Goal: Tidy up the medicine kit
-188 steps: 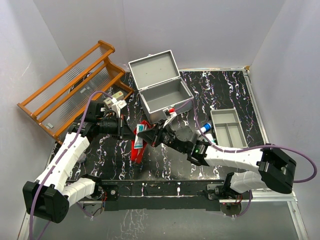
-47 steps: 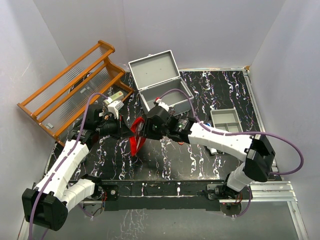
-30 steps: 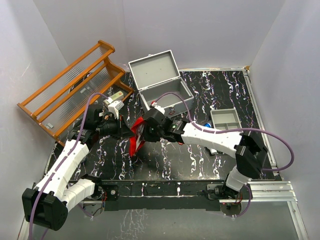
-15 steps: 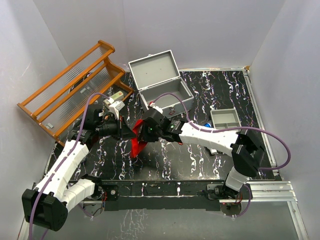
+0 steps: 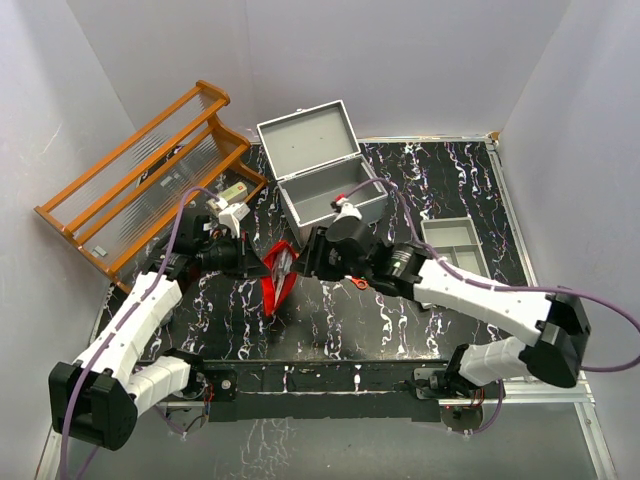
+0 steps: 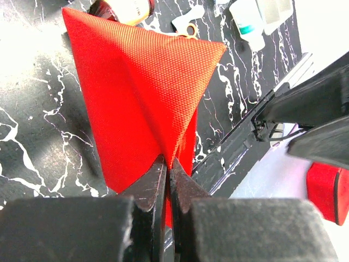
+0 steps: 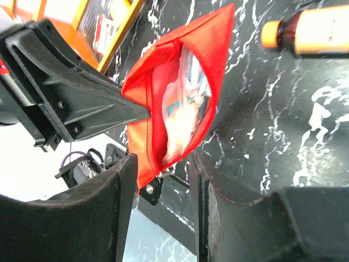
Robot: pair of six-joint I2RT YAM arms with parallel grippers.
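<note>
My left hand (image 6: 168, 164) is shut tight on one edge of the red woven fabric pouch (image 6: 136, 82). My right hand (image 7: 163, 161) stands parted at the pouch's gaping mouth and, as far as I can judge, grips nothing. The grey metal rectangular medicine kit (image 5: 325, 195) lies just beyond my right hand, lid raised, its long axis slanting across me. My right arm is the nearer one. Everything rests on a black, white-veined tabletop (image 5: 450, 190) enclosed by plain white walls.
</note>
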